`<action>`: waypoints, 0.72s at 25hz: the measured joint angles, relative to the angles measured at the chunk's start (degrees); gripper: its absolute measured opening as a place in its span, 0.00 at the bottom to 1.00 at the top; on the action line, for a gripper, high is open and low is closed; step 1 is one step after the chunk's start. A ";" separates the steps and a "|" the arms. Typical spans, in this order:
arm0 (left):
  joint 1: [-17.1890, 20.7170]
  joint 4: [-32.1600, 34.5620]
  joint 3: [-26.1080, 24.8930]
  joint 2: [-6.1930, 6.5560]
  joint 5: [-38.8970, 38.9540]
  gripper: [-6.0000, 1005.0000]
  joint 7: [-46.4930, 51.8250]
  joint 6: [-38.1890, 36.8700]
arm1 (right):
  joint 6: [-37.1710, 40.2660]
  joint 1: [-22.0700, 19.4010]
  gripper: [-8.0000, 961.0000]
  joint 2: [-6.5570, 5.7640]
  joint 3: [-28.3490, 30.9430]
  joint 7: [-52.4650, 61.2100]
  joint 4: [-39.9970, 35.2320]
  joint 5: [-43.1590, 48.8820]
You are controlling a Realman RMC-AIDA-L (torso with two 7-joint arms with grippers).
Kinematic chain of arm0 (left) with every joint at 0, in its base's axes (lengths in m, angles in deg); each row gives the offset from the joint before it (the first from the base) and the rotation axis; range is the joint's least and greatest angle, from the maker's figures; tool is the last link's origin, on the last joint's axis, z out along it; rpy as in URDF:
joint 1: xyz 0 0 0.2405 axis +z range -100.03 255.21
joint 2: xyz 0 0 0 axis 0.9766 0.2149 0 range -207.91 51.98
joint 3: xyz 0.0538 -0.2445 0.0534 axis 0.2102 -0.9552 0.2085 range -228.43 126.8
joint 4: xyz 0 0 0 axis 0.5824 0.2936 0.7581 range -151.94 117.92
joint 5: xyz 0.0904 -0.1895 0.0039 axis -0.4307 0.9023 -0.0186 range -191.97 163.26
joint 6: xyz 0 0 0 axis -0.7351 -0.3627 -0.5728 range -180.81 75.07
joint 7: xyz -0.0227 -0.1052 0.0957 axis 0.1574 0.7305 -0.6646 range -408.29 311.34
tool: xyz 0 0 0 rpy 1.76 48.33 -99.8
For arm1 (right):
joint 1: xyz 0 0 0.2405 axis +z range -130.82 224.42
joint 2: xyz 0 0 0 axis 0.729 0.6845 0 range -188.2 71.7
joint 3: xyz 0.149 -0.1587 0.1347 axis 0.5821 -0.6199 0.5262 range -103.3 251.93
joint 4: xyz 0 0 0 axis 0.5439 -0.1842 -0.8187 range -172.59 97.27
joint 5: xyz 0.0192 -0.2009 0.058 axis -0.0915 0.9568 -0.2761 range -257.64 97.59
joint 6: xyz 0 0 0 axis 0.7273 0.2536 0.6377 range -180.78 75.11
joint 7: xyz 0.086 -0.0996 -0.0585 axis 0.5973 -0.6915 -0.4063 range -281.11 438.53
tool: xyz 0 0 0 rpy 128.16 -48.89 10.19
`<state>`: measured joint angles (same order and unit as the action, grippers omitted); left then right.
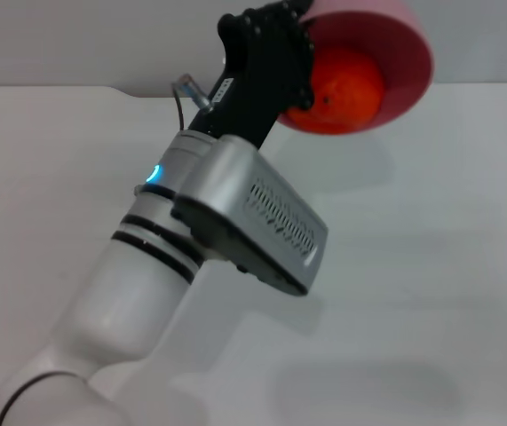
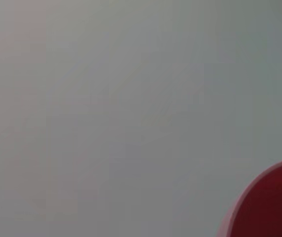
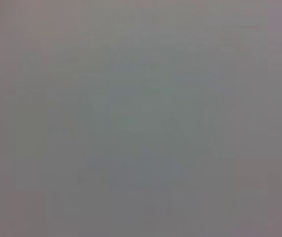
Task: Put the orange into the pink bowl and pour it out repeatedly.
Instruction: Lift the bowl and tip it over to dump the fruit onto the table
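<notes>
The left gripper [image 1: 302, 67] grips the smooth pink plastic bowl [image 1: 395, 40], tipped high over the white table's [image 1: 431, 266] far edge. Tip slowly so the small bright orange [image 1: 346, 89] rolls out softly.

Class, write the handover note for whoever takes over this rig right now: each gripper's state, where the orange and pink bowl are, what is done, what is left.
Left gripper: raised above the table, gripping the pink bowl by its rim, bowl tipped steeply on its side.
Right gripper: not in view.
Orange: inside the tilted bowl, sitting at the lower lip, not yet out.
Done: orange placed in bowl, bowl lifted and tipped.
Left: finish this pour, then reload and repeat.
</notes>
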<state>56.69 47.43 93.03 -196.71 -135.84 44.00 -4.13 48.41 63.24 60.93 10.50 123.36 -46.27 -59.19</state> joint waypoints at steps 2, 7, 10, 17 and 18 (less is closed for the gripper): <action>0.05 -0.64 1.63 0.01 -0.43 0.05 0.27 4.12 | 0.01 0.09 0.66 0.00 -0.09 0.07 0.00 0.03; -0.14 -1.06 4.16 0.00 -0.66 0.05 0.32 7.99 | 0.01 0.68 0.66 0.00 -0.23 0.09 0.04 0.07; -0.52 -2.35 5.64 -0.01 -1.85 0.05 1.06 10.73 | 0.02 0.90 0.66 0.00 -0.46 0.09 0.06 0.08; -1.18 -3.68 6.39 -0.16 -3.04 0.05 2.81 13.54 | 0.01 1.35 0.66 0.00 -1.10 0.09 0.09 0.08; -1.21 -3.72 6.34 -0.17 -3.04 0.05 2.84 13.48 | 0.02 1.39 0.66 0.00 -1.18 0.10 0.09 0.08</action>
<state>55.48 43.71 99.36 -196.88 -138.88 46.84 9.35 48.42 64.63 60.93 9.32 123.45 -46.18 -59.10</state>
